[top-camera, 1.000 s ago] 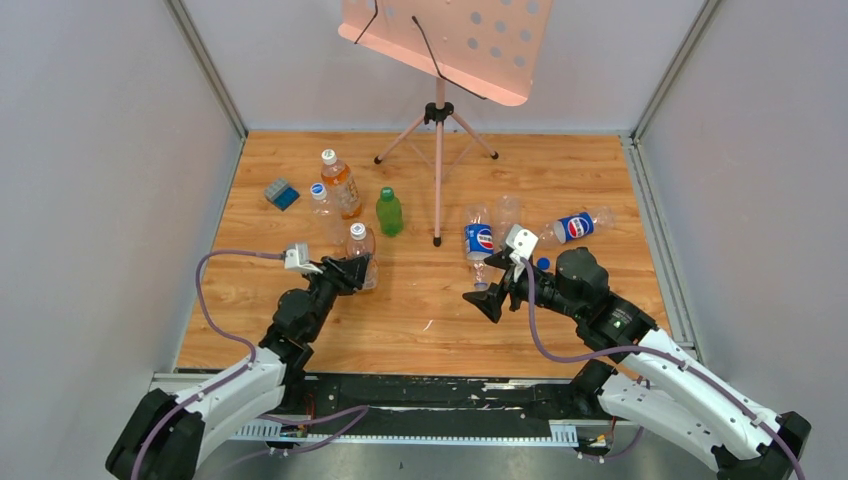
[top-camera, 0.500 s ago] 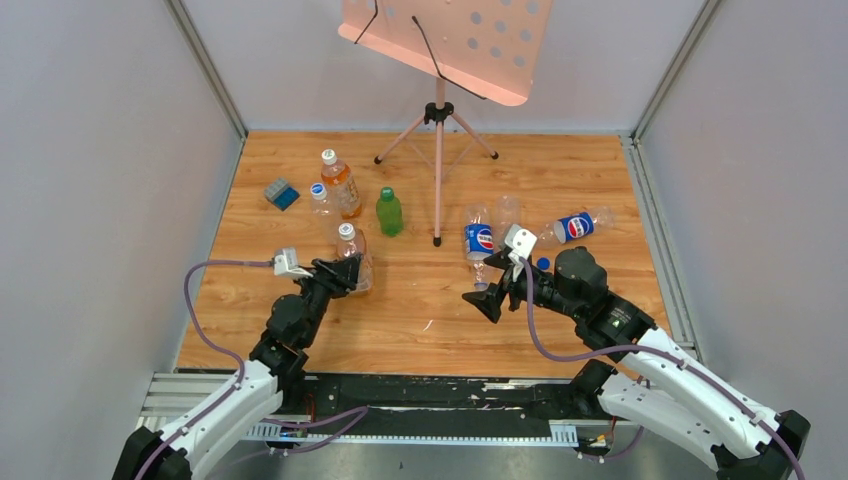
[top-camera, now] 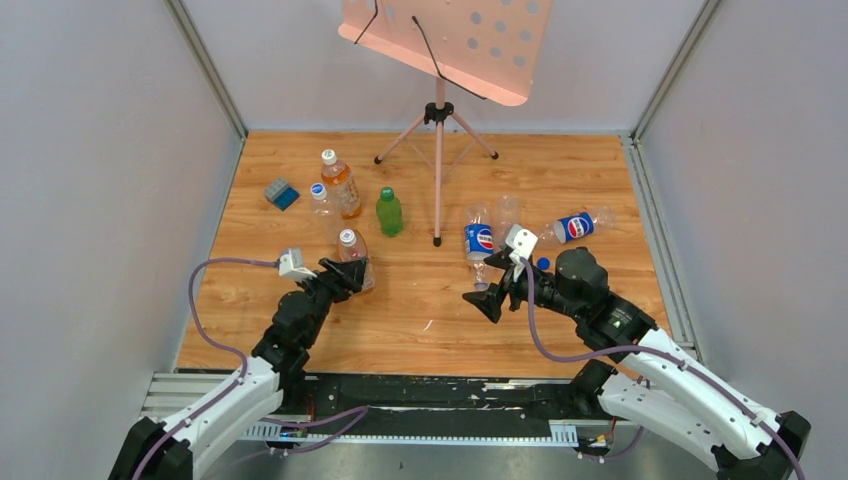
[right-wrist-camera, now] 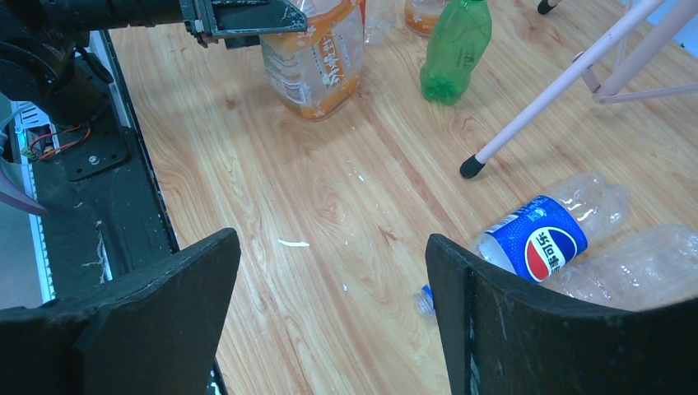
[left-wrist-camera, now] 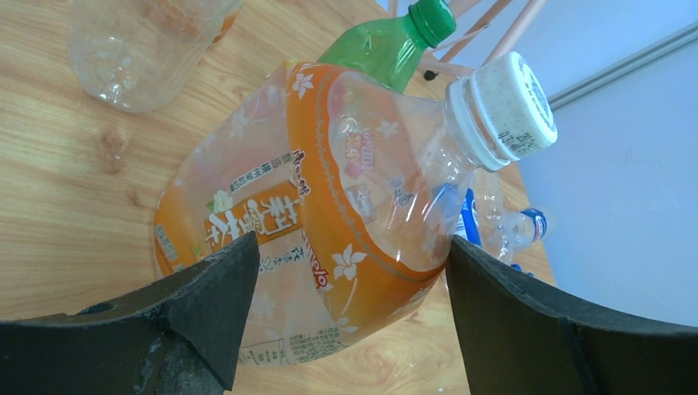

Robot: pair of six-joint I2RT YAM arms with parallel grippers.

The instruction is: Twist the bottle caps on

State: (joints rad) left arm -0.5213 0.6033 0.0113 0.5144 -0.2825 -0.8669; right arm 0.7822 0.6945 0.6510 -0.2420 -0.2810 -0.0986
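A clear bottle with an orange label (left-wrist-camera: 329, 189) stands upright on the wooden floor, a white cap (left-wrist-camera: 502, 107) on its neck. My left gripper (left-wrist-camera: 346, 271) is open, its jaws on either side of the bottle's upper body; in the top view the left gripper (top-camera: 345, 274) sits just in front of this bottle (top-camera: 356, 262). My right gripper (right-wrist-camera: 329, 255) is open over bare floor, holding nothing. A Pepsi bottle (right-wrist-camera: 535, 243) lies just behind it, its open mouth (right-wrist-camera: 423, 301) towards the gripper. A loose blue cap (top-camera: 541, 263) lies near the right arm.
A green bottle (top-camera: 389, 212), an orange bottle with a white cap (top-camera: 340, 183) and a clear bottle with a blue cap (top-camera: 321, 200) stand at the back left. A blue-grey block (top-camera: 281, 193) lies there. Two more bottles (top-camera: 573, 226) lie right of the pink stand's legs (top-camera: 438, 165).
My left gripper has opened and let go of the orange-labelled bottle, and the left arm has drawn back a little. The right arm has not moved.
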